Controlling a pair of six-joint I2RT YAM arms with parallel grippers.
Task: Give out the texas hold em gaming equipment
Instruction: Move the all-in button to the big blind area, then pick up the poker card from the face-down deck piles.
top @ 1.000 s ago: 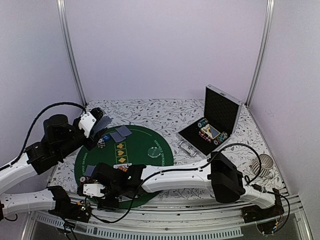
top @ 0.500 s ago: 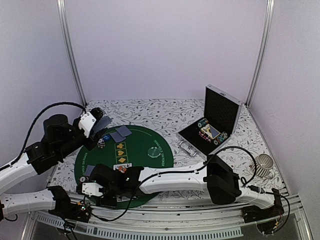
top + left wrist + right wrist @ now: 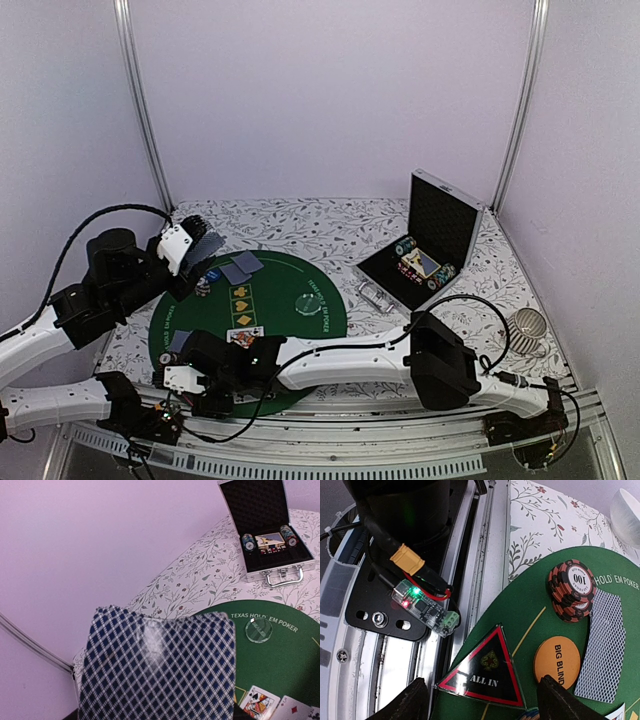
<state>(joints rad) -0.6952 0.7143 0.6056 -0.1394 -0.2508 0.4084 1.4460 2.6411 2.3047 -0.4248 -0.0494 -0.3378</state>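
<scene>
Right pincer point(image 3: 485, 702) gapes wide over the triangle token point(image 3: 487, 672), which lies at the near edge of the green mat point(image 3: 520, 605); a brushing finger could push it off. Left pincer point(image 3: 195, 243) grips stacked playing cards point(image 3: 157, 665), which might slip.

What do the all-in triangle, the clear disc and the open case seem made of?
All-in triangle: probably glossy plastic, sheen on its face. Clear disc: acrylic or glass, green shows through. Open case: likely aluminium, silvery frame, dark foam-like lining.
</scene>
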